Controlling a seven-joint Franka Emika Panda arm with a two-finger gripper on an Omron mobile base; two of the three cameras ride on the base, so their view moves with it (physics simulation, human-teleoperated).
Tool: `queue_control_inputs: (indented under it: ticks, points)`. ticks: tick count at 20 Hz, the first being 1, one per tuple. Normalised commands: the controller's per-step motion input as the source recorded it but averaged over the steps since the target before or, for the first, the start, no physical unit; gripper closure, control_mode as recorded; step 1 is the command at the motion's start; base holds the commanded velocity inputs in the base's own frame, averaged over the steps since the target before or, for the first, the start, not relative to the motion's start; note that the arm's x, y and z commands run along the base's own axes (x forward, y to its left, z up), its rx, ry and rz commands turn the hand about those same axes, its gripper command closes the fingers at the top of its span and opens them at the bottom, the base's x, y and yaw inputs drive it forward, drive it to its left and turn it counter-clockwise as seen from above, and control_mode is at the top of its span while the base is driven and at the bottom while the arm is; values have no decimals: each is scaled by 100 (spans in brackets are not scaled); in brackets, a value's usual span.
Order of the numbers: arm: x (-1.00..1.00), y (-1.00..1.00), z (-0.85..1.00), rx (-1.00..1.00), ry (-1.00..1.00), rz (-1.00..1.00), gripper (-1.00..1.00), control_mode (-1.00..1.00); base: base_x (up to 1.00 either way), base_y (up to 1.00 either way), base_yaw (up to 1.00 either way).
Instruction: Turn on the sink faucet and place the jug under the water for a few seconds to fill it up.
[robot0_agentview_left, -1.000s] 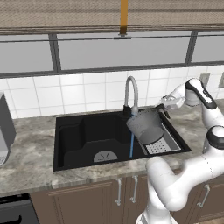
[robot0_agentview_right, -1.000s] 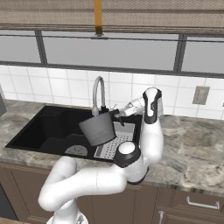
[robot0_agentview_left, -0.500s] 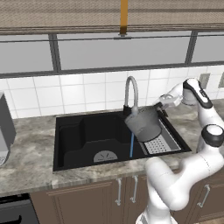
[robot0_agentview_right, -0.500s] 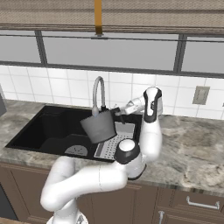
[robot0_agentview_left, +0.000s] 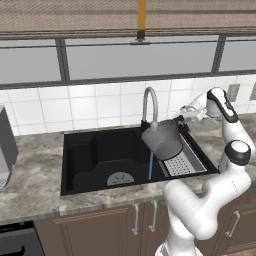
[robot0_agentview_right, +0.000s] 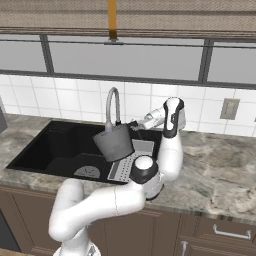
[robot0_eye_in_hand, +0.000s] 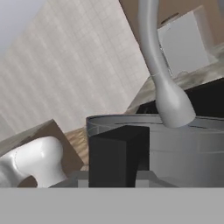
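Left base view: claw (robot0_agentview_left: 179, 120), closed on the jug (robot0_agentview_left: 162, 139) handle, holds it under the sink faucet (robot0_agentview_left: 149, 106); filling continues.

The jug (robot0_agentview_left: 162, 139) hangs over the sink (robot0_agentview_left: 95, 155) under the sink faucet (robot0_agentview_left: 149, 104), perforated tray (robot0_agentview_left: 183, 164) just right.

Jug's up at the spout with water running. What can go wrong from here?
1. The jug hangs tilted, held by its side handle; filling may spill over the low rim.
2. The water shows below the jug, so the stream may be missing it.
3. The faucet tip is near the rim; lifting could knock it.
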Motion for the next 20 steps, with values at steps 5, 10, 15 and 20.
queue_control_inputs:
  ticks: [5,10,15,20]
  points:
    - [0,0,0,0,-9,5,100,-100,0,0,0]
    - [0,0,0,0,-5,4,100,-100,0,0,0]
    - [0,0,0,0,-3,1,100,-100,0,0,0]
    - [0,0,0,0,-1,0,100,-100,0,0,0]
